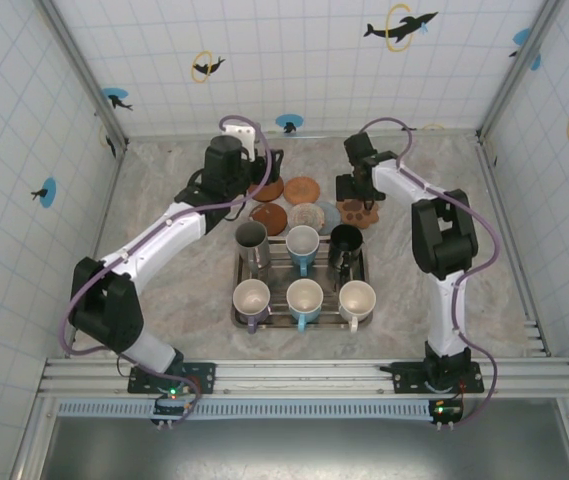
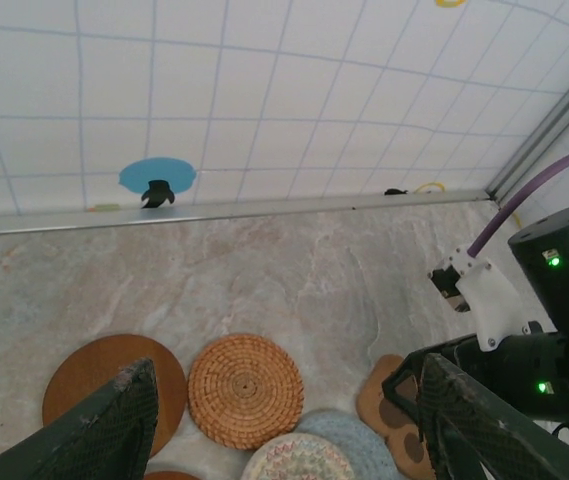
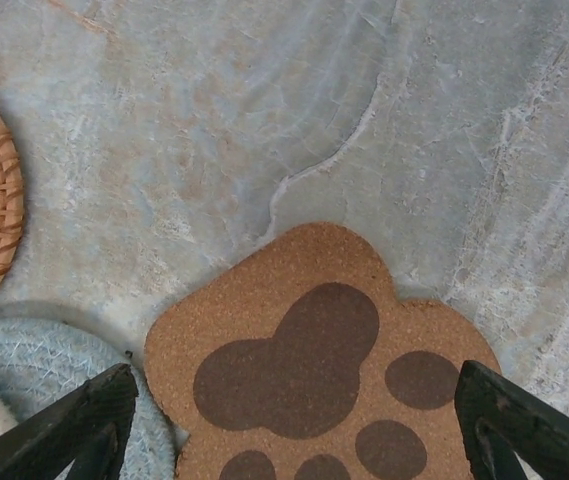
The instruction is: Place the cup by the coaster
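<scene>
Left gripper (image 1: 264,172) and right gripper (image 3: 294,430) stood open and empty beyond the tray (image 1: 326,272). The cups (image 1: 302,245) sat on the tray: rigid, probably slick and breakable; grasp across the rim

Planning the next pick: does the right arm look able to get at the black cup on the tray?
Probably yes: the right gripper hovers open just beyond the black cup, with nothing above it.
</scene>
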### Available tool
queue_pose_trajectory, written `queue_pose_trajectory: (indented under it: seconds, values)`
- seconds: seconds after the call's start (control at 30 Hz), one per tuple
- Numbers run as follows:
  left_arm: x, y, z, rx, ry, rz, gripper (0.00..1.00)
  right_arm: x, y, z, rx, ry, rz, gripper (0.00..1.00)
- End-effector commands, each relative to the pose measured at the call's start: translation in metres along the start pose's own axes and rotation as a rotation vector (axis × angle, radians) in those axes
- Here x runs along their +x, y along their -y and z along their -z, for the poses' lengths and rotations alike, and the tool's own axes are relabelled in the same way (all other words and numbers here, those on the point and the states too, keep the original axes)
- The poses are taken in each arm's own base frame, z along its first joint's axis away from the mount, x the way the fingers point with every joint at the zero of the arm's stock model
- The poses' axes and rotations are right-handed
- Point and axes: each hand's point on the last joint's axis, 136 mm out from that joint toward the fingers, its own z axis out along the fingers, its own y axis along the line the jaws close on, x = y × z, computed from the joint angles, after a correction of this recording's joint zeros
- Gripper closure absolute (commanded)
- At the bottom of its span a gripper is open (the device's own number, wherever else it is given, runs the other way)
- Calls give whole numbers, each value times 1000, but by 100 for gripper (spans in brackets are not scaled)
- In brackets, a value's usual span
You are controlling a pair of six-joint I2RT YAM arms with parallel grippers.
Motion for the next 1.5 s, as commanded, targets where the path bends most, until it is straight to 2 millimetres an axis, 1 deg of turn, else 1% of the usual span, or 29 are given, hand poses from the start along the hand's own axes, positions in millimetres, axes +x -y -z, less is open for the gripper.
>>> queue_pose_trajectory:
  seconds: [0.0, 0.07, 0.2, 0.3, 0.33, 0.37, 0.47, 0.67, 0.83, 1.03, 1.1, 1.17, 1.2, 1.47]
  values:
    - [-14, 1, -2, -18, 21, 21, 32, -6, -7, -4, 8, -1, 14, 14]
    - [-19, 5, -3, -7, 31, 20, 32, -6, -7, -8, 11, -6, 17, 14]
    - [-24, 10, -6, 0, 40, 21, 31, 0, -4, -16, 35, -28, 21, 14]
    - [-23, 11, -9, 1, 36, 21, 32, 2, -3, -18, 40, -38, 25, 12]
    - [-23, 12, -9, 2, 36, 23, 31, 7, -3, -27, 41, -59, 27, 12]
    - [-23, 13, -9, 4, 36, 22, 31, 10, -4, -31, 35, -72, 28, 12]
    - [-23, 14, -11, 6, 35, 21, 31, 14, -8, -37, 23, -92, 30, 11]
    - [-22, 15, -12, 5, 31, 14, 32, 25, 3, -45, 78, -136, 43, 10]
    - [-19, 14, -11, -2, 21, 6, 31, 31, 10, -43, 107, -161, 53, 10]
    - [-16, 12, -9, -11, 15, -2, 31, 30, 24, -33, 134, -151, 48, 11]
    - [-15, 12, -8, -12, 15, -4, 31, 30, 25, -30, 123, -140, 47, 11]
    - [-14, 11, -8, -16, 11, -7, 32, 34, 30, -32, 125, -147, 41, 11]
    - [-14, 11, -7, -16, 12, -9, 31, 27, 31, -22, 120, -124, 34, 11]
    - [-13, 9, -6, -26, 12, -16, 31, 33, 55, -19, 144, -147, 12, 11]
